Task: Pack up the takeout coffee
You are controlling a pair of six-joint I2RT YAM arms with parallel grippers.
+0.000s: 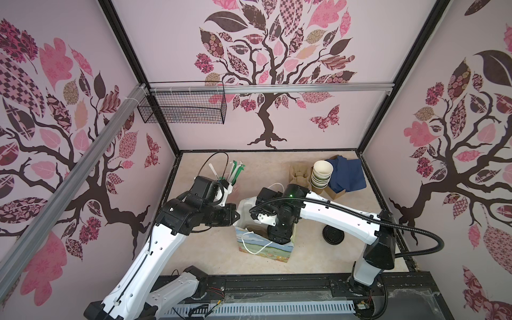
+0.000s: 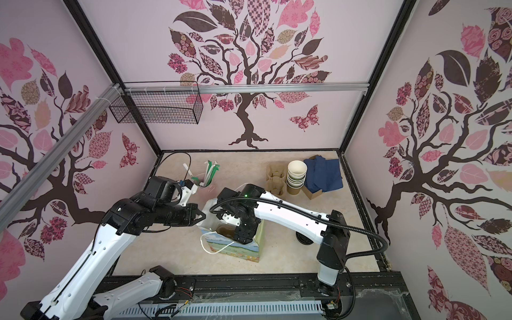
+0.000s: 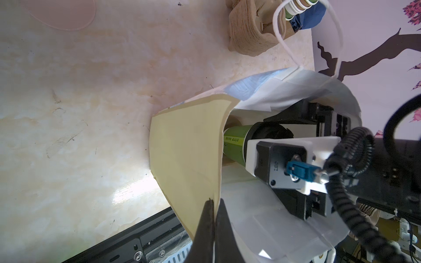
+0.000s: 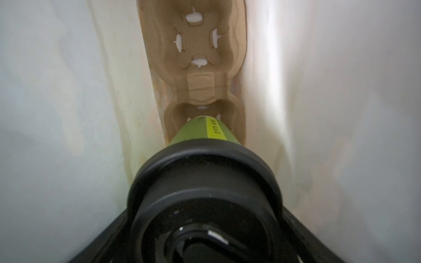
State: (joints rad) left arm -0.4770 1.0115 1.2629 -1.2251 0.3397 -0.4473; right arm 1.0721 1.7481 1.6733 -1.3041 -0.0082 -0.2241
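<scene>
The cup (image 4: 202, 131) is upright inside the bag (image 3: 186, 148), its base at one socket of the pulp carrier (image 4: 196, 68) on the bag's floor; whether it is fully seated I cannot tell. Packing looks nearly done: only seating and letting go are left. The right fingers (image 3: 284, 117) stand wide around its black lid, holding it from above. The left fingers (image 3: 204, 230), pressed together, pinch the bag's rim.

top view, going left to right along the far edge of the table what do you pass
bundle of green and white wrapped straws → brown moulded pulp cup carriers → stack of lidless paper cups with cream insides → dark blue folded napkins
</scene>
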